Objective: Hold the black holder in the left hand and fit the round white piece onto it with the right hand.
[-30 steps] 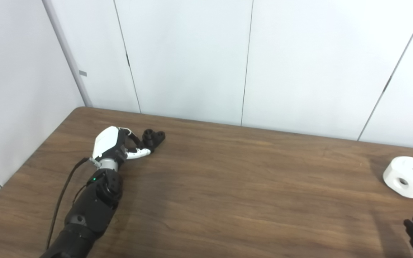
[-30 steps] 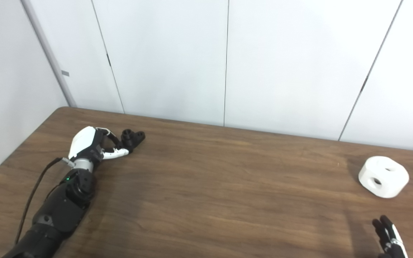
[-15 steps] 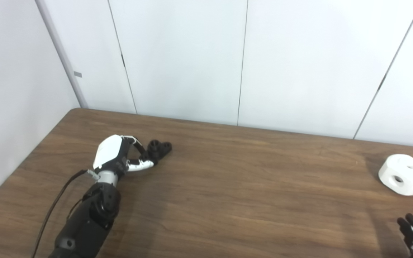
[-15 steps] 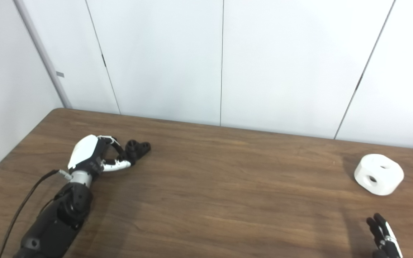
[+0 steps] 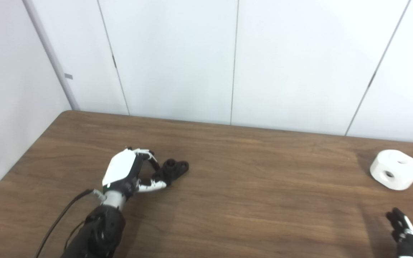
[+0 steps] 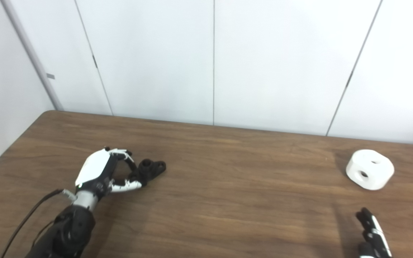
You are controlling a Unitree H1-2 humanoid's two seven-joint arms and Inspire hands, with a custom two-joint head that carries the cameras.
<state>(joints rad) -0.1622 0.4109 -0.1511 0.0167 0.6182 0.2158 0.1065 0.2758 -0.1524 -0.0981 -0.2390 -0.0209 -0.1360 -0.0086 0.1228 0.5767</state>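
Note:
The black holder [image 5: 175, 168], a small dark part with two round sockets, sits low over the brown table [image 5: 256, 204] at the left. My left hand [image 5: 124, 172] is shut on its near end, thumb and fingers pinching it. The round white piece [image 5: 394, 174], a chunky disc with holes in its top and side, rests on the table at the far right. Only the outstretched fingers of my right hand [image 5: 403, 234] show at the bottom right corner. That hand is open, holds nothing, and stays well short of the white piece.
White wall panels [image 5: 235, 61] rise right behind the table's far edge and along its left side. A black cable [image 5: 59, 222] trails from my left wrist across the tabletop. Bare wood lies between the two parts.
The camera has panned to the right. My left hand has drawn the black holder nearer and to the right across the table. The white piece has stayed put.

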